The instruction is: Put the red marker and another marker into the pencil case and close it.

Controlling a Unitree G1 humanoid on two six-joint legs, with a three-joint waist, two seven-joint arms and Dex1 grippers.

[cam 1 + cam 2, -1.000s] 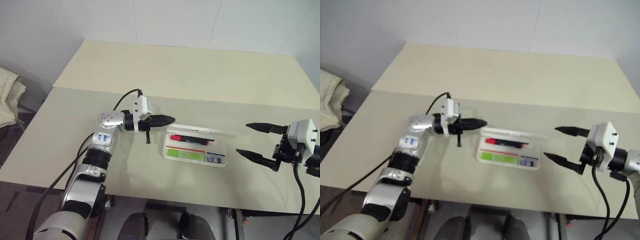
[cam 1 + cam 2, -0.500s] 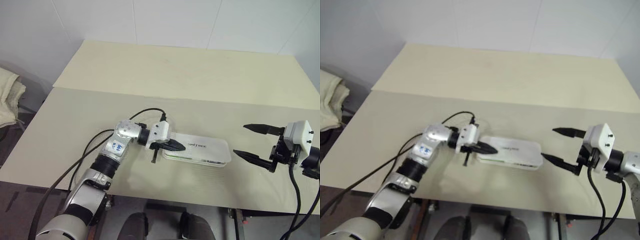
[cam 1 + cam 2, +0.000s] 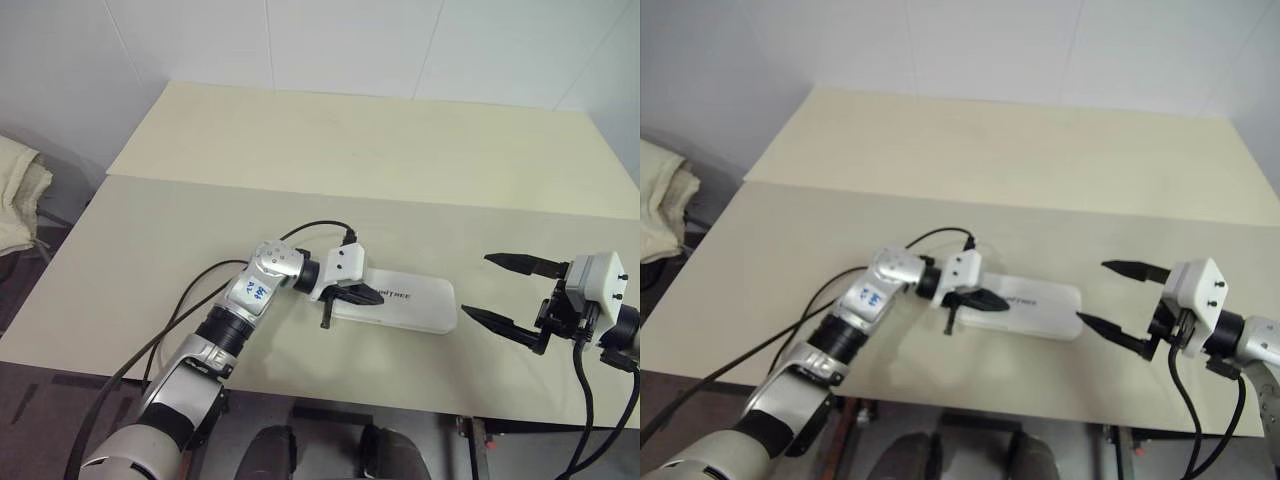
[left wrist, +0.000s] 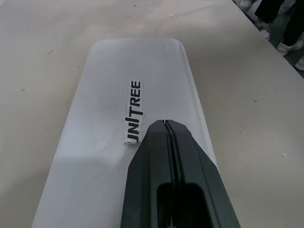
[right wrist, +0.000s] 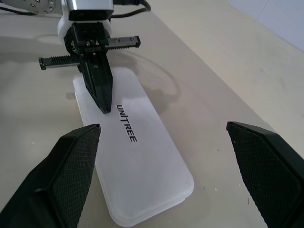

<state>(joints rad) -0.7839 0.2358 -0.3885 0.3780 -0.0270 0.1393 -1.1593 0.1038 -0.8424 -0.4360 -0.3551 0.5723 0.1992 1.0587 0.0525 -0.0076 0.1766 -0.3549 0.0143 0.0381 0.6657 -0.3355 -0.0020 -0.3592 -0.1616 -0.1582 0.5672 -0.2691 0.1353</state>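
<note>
The white pencil case (image 3: pixel 400 304) lies flat on the table with its lid down and a dark logo (image 4: pixel 134 111) on top. My left gripper (image 3: pixel 373 297) is shut, and its tip rests on the lid near the logo at the case's left part (image 4: pixel 165 122). My right gripper (image 3: pixel 476 285) is open and hovers just right of the case's right end, empty; its own wrist view shows the case (image 5: pixel 147 175) between its two spread fingers. The red marker and the other marker are hidden inside the shut case.
The cream table (image 3: pixel 350 140) has a seam across its middle, with wide bare surface behind the case. Its front edge runs close below both grippers. A pale cloth (image 3: pixel 12 190) lies off the table at the far left.
A second ago the lid stood open, showing the red marker and flat green pieces inside. My left gripper swung right and down, and the lid now lies shut. The right gripper stayed put.
</note>
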